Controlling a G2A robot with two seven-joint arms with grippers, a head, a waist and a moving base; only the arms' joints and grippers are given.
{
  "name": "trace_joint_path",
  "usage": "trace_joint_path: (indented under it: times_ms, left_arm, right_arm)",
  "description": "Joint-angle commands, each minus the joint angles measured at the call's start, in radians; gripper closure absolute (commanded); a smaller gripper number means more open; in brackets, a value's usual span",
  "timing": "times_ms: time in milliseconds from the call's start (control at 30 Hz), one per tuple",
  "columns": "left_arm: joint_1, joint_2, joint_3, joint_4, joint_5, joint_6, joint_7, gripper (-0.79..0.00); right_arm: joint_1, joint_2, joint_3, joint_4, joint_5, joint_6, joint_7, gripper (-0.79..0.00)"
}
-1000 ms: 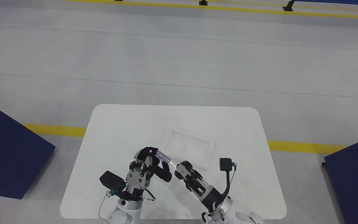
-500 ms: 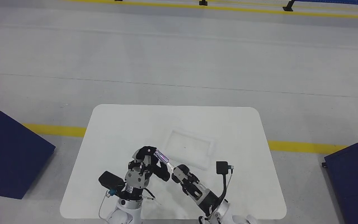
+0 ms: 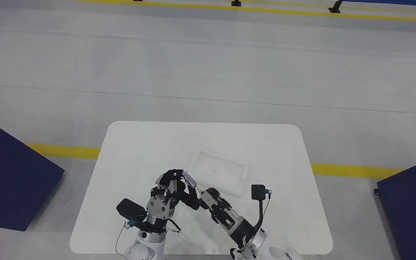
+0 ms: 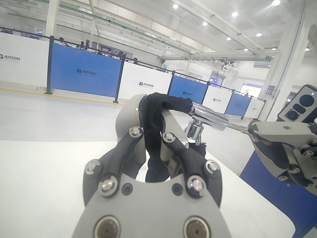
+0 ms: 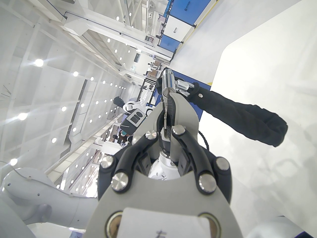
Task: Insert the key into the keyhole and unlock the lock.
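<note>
We are seeing the left gripper [image 4: 158, 115] clamping the lock [image 4: 210, 118] by its black sleeve [image 4: 153, 127], the right gripper [image 5: 167, 105] pinching the key [image 4: 236, 125]; the right wrist view is facing the keyhole [image 5: 165, 91] end-on.

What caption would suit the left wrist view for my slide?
Left hand grips the black fabric-sleeved cable of a chrome cylinder lock; right hand holds a metal key at its keyhole.

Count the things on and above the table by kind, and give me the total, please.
lock: 1
key: 1
tray: 1
tools: 2, the left tool and the right tool
total: 5
</note>
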Motion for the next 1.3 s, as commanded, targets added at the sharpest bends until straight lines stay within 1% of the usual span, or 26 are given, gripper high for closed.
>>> trace_joint_path:
  times_ms: [0,300,600,1267]
  left_arm:
    - [0.001,-0.001,-0.002,0.0,0.002,-0.004,-0.001,0.0]
    - [0.005,-0.007,-0.008,-0.001,0.006,-0.016,-0.005,0.0]
    - [0.009,-0.012,-0.013,-0.001,0.019,-0.03,-0.008,0.0]
    - [0.018,-0.022,-0.028,-0.005,0.05,-0.04,-0.012,0.0]
  right_arm:
    - [0.005,-0.001,-0.003,0.004,-0.001,0.002,0.004,0.0]
    - [0.018,-0.007,-0.014,0.028,-0.001,0.007,-0.005,0.0]
    - [0.025,-0.012,-0.017,0.04,0.01,-0.014,-0.018,0.0]
    - [0.063,-0.024,-0.02,0.049,0.041,0.018,-0.005,0.0]
